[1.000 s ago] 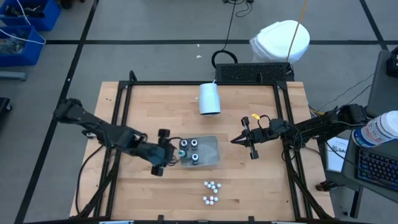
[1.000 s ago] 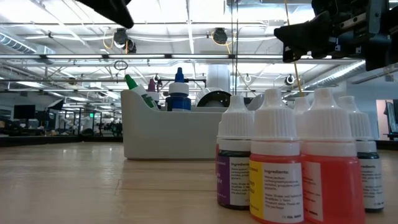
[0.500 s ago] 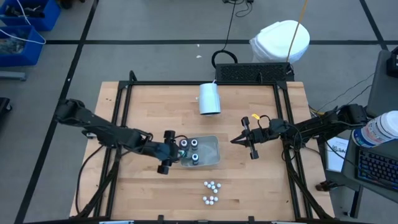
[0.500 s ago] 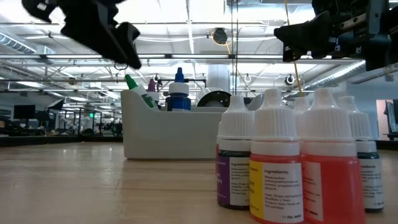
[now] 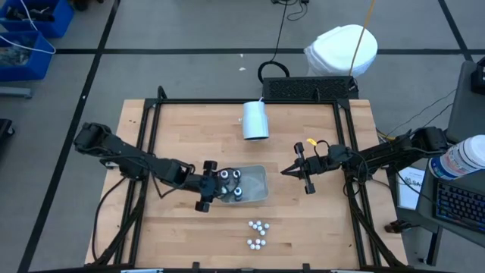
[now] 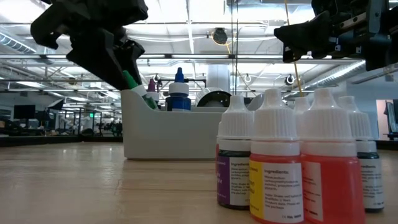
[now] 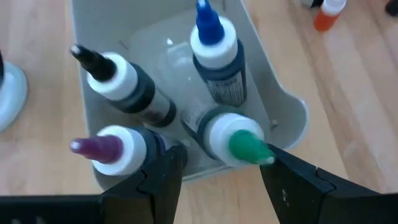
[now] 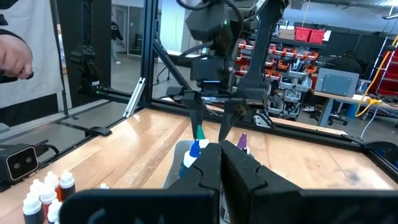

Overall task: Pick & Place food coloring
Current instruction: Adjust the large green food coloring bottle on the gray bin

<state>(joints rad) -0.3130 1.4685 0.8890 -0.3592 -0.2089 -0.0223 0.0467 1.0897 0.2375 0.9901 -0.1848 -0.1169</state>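
- Yellow-filled food coloring bottle [image 6: 275, 162], low view, front of cluster — label heading reads "Ingredients"; finer print below it not legible.
- Purple-filled bottle [image 6: 235, 160] beside it — label heading also reads "Ingredients"; remaining lines too small to read.
- Red-filled bottle [image 6: 328, 165] — label text too small to read.
- High view and both wrist views — no readable text, numbers or signs.

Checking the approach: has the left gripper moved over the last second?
Yes. The left gripper has moved down to the tray, its open fingers now straddling the green-tipped bottle.
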